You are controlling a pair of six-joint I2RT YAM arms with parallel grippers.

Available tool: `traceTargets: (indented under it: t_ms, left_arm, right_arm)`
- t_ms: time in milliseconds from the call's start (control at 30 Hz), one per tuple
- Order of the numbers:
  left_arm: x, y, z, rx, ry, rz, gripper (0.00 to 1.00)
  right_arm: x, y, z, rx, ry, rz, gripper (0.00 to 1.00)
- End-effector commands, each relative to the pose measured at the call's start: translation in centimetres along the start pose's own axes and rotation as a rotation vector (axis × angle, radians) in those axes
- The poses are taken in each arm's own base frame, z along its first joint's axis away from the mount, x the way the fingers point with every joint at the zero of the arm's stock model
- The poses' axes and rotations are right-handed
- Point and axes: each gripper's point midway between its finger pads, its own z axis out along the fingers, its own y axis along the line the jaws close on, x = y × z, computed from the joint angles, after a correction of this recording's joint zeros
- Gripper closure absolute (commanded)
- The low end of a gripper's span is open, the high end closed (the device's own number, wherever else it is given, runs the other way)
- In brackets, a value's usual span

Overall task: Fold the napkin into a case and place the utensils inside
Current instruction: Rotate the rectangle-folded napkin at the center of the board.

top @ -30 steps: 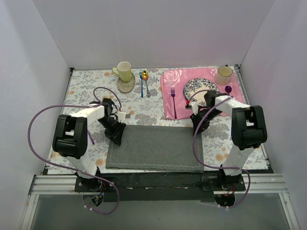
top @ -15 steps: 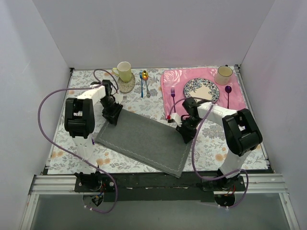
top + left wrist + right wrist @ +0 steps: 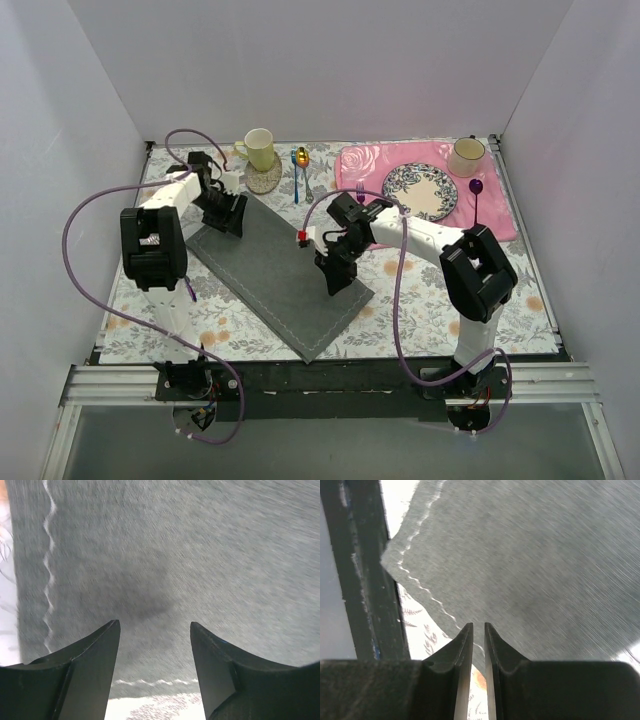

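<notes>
Swung napkin (image 3: 272, 268) diagonal since a second ago, positioning for folding; left gripper (image 3: 155, 624) spread, right gripper (image 3: 478, 625) nearly closed above napkin, empty; next, regrasp corner.

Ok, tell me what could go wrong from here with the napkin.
1. The left gripper stands open over the napkin, and the right gripper, jaws nearly together above the cloth, doesn't grip it either. A one-sided pull could bunch or swing the cloth.
2. The napkin lies diagonally, its near corner close to the black front rail. Dragging it nearer might slide that corner off the table.
</notes>
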Motion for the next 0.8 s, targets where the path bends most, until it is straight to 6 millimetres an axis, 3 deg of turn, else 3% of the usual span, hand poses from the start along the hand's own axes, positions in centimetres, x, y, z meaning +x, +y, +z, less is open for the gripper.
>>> traceTargets:
  t_ms: [0, 100, 200, 367, 500, 633, 700, 767]
  left_arm:
    - [-0.3, -2.1, -3.3, 0.078, -0.125, -0.035, 0.42]
    - [1.6, -2.7, -2.7, 0.08, -0.107, -0.084, 0.43]
    - [3.3, -2.9, -2.0, 0.066, -0.082, -0.118, 0.44]
    - [4.6, -2.6, -0.8, 0.045, -0.057, -0.141, 0.45]
    - [5.1, -2.1, 0.4, 0.042, -0.035, -0.146, 0.47]
    - [3.8, -2.1, -0.1, 0.103, -0.072, -0.173, 0.44]
    - [1.2, -1.7, -1.8, 0.18, -0.141, -0.208, 0.43]
    - [-1.2, 0.3, -4.3, 0.187, -0.205, -0.214, 0.43]
  right_arm:
    - [-0.3, -2.1, -2.2, 0.093, -0.02, 0.02, 0.77]
    - [1.2, -4.8, -2.1, 0.181, 0.035, 0.03, 0.78]
    - [2.5, -6.0, -1.5, 0.199, 0.076, 0.04, 0.79]
    - [4.2, -5.6, 0.3, 0.164, 0.115, 0.066, 0.8]
    - [5.1, -4.0, 1.6, 0.112, 0.136, 0.076, 0.8]
    - [5.1, -1.4, 2.9, 0.022, 0.134, 0.092, 0.8]
    - [4.6, -0.6, 3.3, -0.005, 0.128, 0.094, 0.79]
    - [3.7, -0.7, 3.3, -0.008, 0.11, 0.096, 0.79]
